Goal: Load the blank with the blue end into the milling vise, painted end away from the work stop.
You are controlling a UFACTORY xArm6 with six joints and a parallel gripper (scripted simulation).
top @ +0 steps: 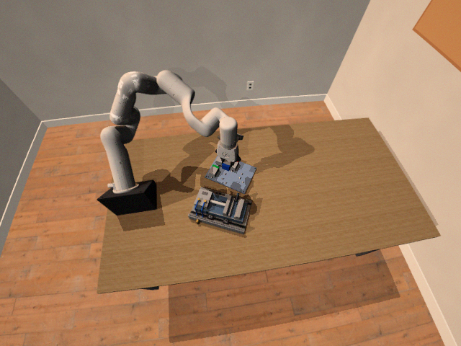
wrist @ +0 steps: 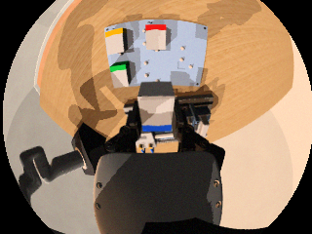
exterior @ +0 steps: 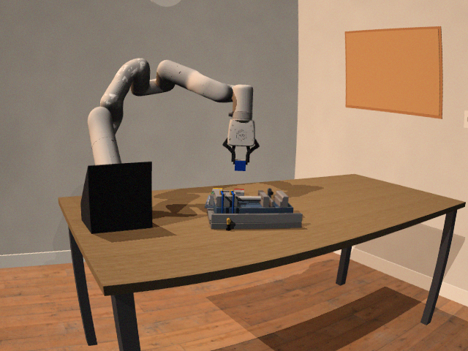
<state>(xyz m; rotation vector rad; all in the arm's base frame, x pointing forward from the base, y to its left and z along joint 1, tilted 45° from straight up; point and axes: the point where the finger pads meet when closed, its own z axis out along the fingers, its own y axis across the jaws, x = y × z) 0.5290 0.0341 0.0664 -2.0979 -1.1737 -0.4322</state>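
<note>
My gripper is shut on the blue-ended blank and holds it high above the infeed plate. In the wrist view the blank lies between my fingers with its blue end toward the camera. Three other blanks lie on the plate: yellow-ended, red-ended and green-ended. The milling vise stands on its raised plate in front of the infeed plate, jaws apart. The block with blue hoses is at its left, the other end block at its right.
The arm's black base stands left of the vise. The vise also shows in the exterior view near the table's middle. The wooden table stretches wide to the right.
</note>
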